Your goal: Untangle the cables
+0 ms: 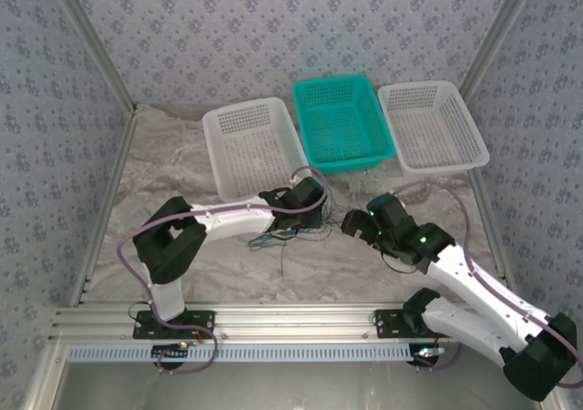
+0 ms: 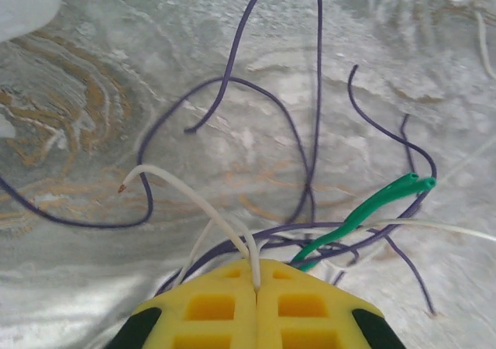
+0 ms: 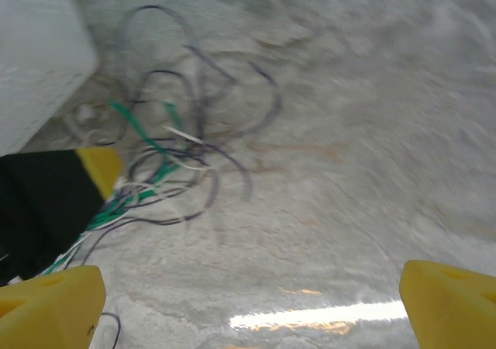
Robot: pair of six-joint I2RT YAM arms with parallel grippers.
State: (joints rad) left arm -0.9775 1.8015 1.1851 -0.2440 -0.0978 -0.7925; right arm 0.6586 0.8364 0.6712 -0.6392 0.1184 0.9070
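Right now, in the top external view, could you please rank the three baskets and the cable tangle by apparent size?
1. Tied: left white basket, teal basket, right white basket; they look too alike to rank.
2. cable tangle: clearly the smallest.

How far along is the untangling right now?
Done: nothing looks separated. The green wire, dark wires and white wire cross in one pile. In hand: the left end effector is shut on the white wire. The right end effector hangs open near the pile, holding nothing. Left: pulling every wire free.
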